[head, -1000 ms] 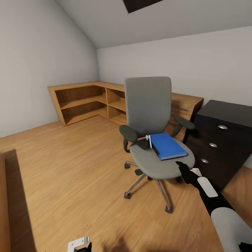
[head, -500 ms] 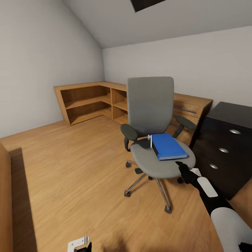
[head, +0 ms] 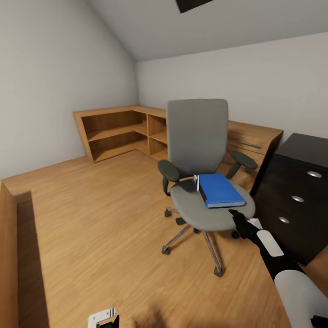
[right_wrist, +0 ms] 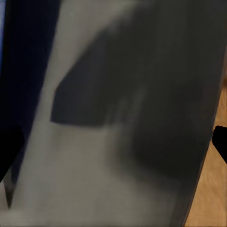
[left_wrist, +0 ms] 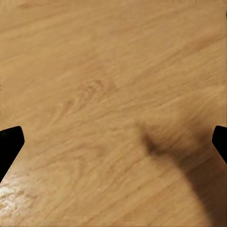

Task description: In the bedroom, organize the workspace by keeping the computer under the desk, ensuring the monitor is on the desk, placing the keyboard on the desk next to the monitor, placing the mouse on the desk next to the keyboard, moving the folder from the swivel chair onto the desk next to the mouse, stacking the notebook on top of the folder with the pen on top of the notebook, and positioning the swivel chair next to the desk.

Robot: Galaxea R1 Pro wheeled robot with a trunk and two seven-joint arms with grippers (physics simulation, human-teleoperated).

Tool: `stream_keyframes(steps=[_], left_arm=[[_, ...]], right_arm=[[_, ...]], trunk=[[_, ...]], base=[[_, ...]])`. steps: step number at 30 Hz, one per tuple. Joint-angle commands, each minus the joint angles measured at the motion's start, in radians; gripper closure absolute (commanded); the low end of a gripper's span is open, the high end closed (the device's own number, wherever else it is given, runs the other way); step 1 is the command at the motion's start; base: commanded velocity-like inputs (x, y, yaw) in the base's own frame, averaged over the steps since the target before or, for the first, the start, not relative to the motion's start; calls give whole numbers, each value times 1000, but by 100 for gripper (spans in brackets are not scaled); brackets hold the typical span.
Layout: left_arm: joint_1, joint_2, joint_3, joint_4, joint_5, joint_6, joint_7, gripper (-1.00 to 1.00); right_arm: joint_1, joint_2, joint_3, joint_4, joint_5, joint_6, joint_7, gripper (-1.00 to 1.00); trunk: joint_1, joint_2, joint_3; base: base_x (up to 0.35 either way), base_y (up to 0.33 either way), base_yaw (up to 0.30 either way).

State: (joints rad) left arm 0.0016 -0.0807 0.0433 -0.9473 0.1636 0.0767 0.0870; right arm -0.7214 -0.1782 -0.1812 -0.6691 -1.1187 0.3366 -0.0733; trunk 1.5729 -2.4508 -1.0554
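The grey swivel chair (head: 197, 136) stands mid-floor, its seat (right_wrist: 142, 118) facing me. On the seat lies the blue folder (head: 221, 190), with a small white edge at its back left corner; it also appears as a dark blue strip, the folder (right_wrist: 21, 61), in the right wrist view. A dark flat shape (head: 187, 186) lies left of the folder; what it is I cannot tell. My right gripper (head: 235, 215) hangs open at the seat's front right rim, short of the folder, the right gripper (right_wrist: 113, 142) holding nothing. My left gripper (left_wrist: 113, 142) is open over bare floor.
A dark drawer unit (head: 296, 196) stands right of the chair, close to my right arm. A light-wood corner shelf unit (head: 123, 130) runs along the back walls. A wooden panel (head: 7, 255) rises at the left edge. Wood floor (head: 91, 218) stretches left of the chair.
The room has slid right, so the camera has moved. The chair and folder have moved along with me, and my right arm holds the same pose.
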Motion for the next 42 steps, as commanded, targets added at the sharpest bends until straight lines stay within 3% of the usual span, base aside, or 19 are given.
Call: stream_keyframes(steps=[1,23,42], left_arm=[[0,-1,0,-2,10,6,2,-100],[0,0,1,10,10,5,2,-100],[0,1,1,13,10,-32,2,-100]], right_arm=[[1,0,2,14,-9,5,-10,-100],[0,-4,2,14,-7,5,-10,-100],[1,-4,2,14,-6,5,7,-100]], trunk=[[0,0,-2],[0,0,-27],[0,0,-28]], base=[[96,0,160],[26,0,180],[161,0,11]])
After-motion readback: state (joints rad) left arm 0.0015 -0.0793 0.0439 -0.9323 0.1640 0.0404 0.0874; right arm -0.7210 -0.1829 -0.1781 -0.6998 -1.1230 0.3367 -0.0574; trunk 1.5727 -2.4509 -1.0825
